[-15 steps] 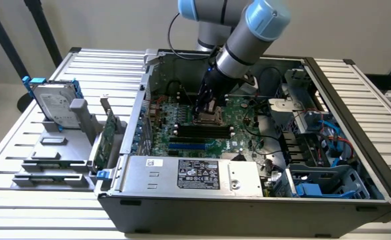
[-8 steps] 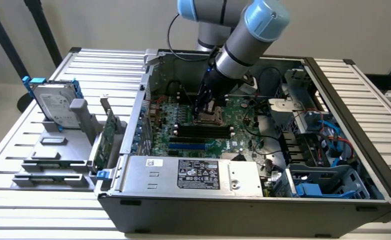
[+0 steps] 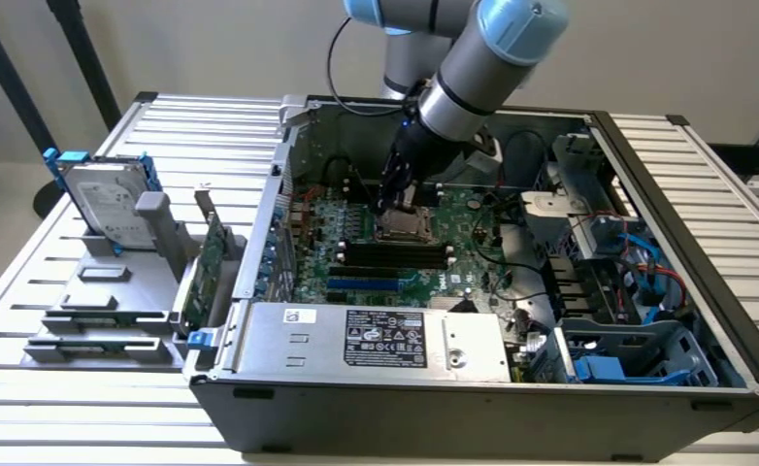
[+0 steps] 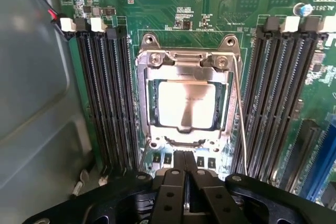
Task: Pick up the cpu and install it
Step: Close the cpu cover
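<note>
At the exterior view's centre, hand hovers over the seated cpu.
Hand pinched together, holding nothing; cpu lies just below its tip.

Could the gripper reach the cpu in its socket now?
Probably yes: the gripper hangs shut close by the cpu, whose top is uncovered. The metal frame hems its edges, so gripping its sides looks doubtful.

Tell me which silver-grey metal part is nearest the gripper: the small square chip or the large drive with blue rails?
The small square silver-grey cpu, lying flat in the socket frame by the shut gripper; the drive stands outside the case.
</note>
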Robot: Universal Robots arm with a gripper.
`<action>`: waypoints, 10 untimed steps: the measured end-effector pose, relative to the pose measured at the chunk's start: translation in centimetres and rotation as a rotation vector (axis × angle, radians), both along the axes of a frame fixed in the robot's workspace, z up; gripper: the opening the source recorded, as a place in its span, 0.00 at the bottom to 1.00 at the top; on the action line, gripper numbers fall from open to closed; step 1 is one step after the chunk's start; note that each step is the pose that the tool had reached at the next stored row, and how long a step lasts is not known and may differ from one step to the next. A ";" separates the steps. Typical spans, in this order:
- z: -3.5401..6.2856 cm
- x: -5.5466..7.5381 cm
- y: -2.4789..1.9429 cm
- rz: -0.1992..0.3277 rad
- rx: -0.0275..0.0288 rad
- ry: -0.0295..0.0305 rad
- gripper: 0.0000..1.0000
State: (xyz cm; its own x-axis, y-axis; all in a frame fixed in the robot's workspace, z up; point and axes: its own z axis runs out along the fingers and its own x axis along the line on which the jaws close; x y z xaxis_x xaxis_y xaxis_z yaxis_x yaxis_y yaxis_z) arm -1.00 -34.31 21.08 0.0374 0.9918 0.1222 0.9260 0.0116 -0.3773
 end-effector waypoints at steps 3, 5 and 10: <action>0.47 -0.4 -0.29 0.000 0.0026 0.0000 0.11; 0.74 -0.9 -0.55 0.000 0.0041 0.0000 0.11; 1.38 -2.1 -1.06 0.000 0.0052 0.0001 0.11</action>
State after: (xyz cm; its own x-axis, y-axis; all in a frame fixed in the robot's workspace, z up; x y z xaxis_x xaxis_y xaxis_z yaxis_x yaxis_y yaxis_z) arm -3.14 -35.36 22.46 0.0372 0.9912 0.1273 0.9260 0.0137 -0.3773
